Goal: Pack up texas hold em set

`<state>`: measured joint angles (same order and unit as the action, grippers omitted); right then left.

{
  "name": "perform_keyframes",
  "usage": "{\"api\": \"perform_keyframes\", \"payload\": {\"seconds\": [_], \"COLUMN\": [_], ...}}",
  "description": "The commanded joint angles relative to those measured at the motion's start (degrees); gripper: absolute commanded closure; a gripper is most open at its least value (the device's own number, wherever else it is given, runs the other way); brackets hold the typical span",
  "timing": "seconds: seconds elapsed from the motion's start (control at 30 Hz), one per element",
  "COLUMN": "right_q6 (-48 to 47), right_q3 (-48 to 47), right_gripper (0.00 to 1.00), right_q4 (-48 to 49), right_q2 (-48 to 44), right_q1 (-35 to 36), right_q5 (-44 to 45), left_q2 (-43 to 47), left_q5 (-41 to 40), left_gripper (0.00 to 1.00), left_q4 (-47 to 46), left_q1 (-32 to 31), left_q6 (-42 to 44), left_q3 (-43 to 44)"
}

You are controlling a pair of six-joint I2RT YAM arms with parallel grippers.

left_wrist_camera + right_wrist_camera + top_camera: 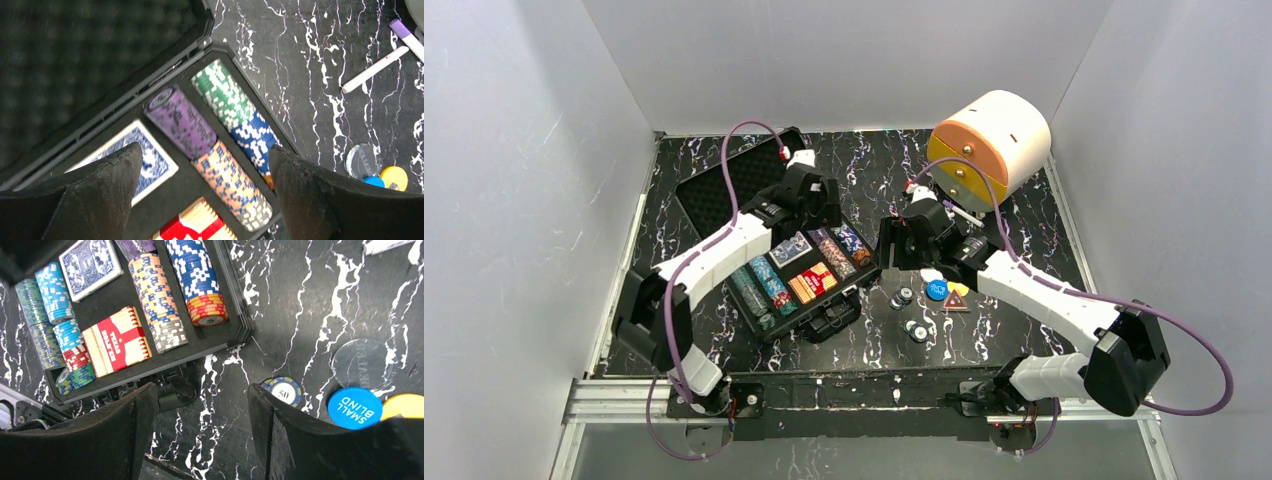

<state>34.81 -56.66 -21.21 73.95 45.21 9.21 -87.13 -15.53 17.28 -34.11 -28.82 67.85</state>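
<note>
Between the spread fingers of the right gripper (pixel 202 390), which stand apart and grasp nothing, lies bare black marbled tabletop (pixel 300 300). Just to their right sits a loose blue-and-white poker chip marked 50 (pixel 283 390). Beyond it are a round blue plastic button lettered SMALL BLIND (pixel 356 407), a yellow round button (pixel 407 405) and a clear round disc (pixel 362 362). The fingers of the left gripper (pixel 205 150) are likewise released and wide, hovering empty over the far end of the black rectangular foam-lined hard case (pixel 235 315).

That case lies open left of centre, its lid (pixel 724 180) flat behind it. It holds multicoloured poker chip rows (pixel 160 300), a blue-backed card deck (pixel 90 262) and a red-and-cream card box (pixel 117 342). Further loose chips (pixel 915 330) rest right of the case, and a cream-and-orange round drawer box (pixel 989 150) stands well apart at the far right (no part of the set).

Step in hand, as judged: gathering the stray chips and buttons, with the lid not yet closed. The next move calls for the right gripper to shift over the 50 chip, lower until its fingers straddle the rim, and clench. A thin flat chip on a hard surface may slip.
</note>
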Motion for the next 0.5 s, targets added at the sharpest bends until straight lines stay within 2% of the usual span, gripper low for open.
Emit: {"api": "perform_keyframes", "payload": {"seconds": [0.0, 0.17, 0.37, 0.47], "right_q6": [3.2, 4.1, 4.2, 4.8], "right_q3": [2.1, 3.0, 3.0, 2.9], "right_gripper": [0.26, 0.27, 0.27, 0.28], "right_q4": [1.1, 1.4, 0.9, 0.8], "right_q2": [-3.0, -3.3, -2.4, -1.8], "right_q1": [-0.3, -0.3, -0.4, -0.4], "right_q5": [-1.4, -1.8, -1.6, -1.8], "left_q2": [-5.1, -10.0, -11.9, -12.6], "left_q5": [0.5, 5.1, 11.7, 13.6], "left_gripper": [0.10, 0.14, 0.16, 0.22], "left_q4": [-2.2, -0.2, 0.9, 1.4], "left_q1": [1.6, 4.1, 5.9, 6.7], "left_q6": [4.6, 4.9, 7.4, 8.6], "left_q3": [5.5, 8.0, 7.7, 7.4]}}
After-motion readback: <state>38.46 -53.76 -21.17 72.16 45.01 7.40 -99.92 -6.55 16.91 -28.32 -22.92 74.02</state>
